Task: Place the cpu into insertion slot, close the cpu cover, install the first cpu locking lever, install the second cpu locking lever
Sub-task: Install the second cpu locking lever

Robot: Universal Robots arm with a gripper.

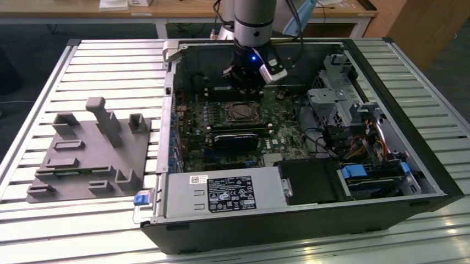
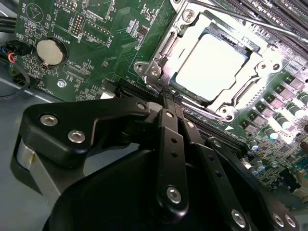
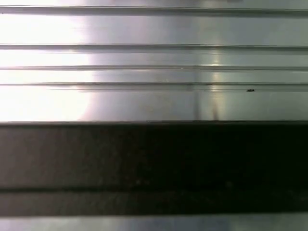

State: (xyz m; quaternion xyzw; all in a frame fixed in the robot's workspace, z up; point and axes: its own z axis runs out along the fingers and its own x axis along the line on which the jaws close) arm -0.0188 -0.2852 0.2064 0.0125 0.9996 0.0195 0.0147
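Observation:
The cpu [image 2: 211, 65], a pale metal square, lies in the insertion slot [image 1: 241, 113] on the green motherboard. The silver cpu cover [image 2: 269, 57] lies flat around it, framing the chip through its window. A thin metal locking lever [image 2: 250, 21] runs along one side of the socket. My gripper [image 2: 168, 98] is shut with nothing between its black fingers [image 2: 171, 144]. The tips are just off a corner of the socket frame. In the exterior view the gripper [image 1: 242, 91] hangs straight down inside the open computer case, just behind the socket.
A black graphics card [image 1: 236, 140] and memory slots lie near the socket. The power supply [image 1: 220, 192], drive bays [image 1: 371, 176] and cables [image 1: 345, 140] crowd the case. A grey fixture block [image 1: 92, 148] sits on the slatted table [image 3: 154, 57] at the exterior view's left.

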